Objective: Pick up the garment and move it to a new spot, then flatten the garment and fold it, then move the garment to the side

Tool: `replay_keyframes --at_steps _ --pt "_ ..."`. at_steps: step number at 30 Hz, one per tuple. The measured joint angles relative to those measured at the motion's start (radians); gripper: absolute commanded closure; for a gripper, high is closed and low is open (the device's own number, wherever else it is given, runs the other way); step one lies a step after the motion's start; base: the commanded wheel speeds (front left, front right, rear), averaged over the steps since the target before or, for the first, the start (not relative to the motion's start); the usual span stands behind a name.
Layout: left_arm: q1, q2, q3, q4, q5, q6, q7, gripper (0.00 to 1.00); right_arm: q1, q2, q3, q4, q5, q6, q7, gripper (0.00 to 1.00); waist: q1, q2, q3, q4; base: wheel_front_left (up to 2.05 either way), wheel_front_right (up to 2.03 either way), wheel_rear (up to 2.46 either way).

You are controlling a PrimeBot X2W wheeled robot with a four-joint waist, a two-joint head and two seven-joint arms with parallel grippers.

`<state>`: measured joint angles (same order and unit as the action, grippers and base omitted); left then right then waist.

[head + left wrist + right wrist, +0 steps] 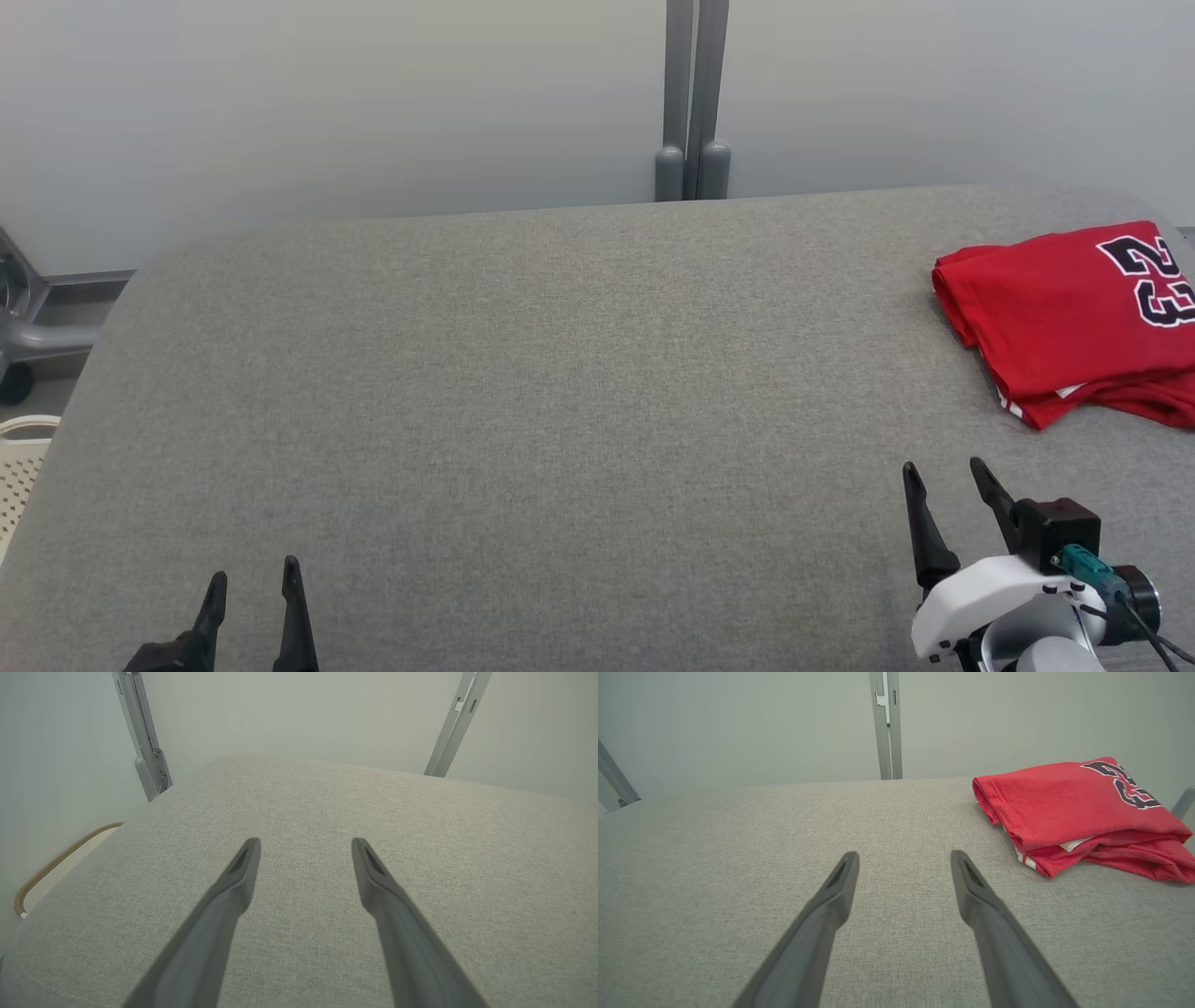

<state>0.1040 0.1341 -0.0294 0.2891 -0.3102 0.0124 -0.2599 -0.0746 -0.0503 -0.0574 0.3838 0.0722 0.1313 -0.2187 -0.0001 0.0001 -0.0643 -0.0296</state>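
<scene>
Left gripper – two long dark fingers, spread wide with nothing between them, poised at the lower left of the head view above the bare cloth. Its own wrist view shows only grey weave between the fingertips.

Right gripper – likewise fully spread and holding nothing, at the lower right of the head view on its white wrist housing. Both fingers point away from the robot, with open surface between and beyond them.

Red folded garment, printed with a dark, white-edged number 23, lies ahead of the right gripper and further to the robot's right, apart from the fingers and touched by neither gripper. It rests flat near the right edge of the surface. Its lower layers and a sliver of white trim show at the near fold.

Grey fabric-covered table carries the garment. Behind its far edge rises a pair of grey metal posts against a pale wall. A white perforated basket stands beside the table's left edge.
</scene>
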Motion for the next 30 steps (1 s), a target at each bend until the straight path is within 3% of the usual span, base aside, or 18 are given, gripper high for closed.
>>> replay_keyframes --at_steps 30 --pt "-0.034 0.004 0.002 0.066 -0.050 -0.029 0.003 0.00 -0.001 0.000 0.074 0.015 0.057 0.000 0.021 0.00 0.0000 0.0000 0.005 0.007 0.00 0.00 0.00"
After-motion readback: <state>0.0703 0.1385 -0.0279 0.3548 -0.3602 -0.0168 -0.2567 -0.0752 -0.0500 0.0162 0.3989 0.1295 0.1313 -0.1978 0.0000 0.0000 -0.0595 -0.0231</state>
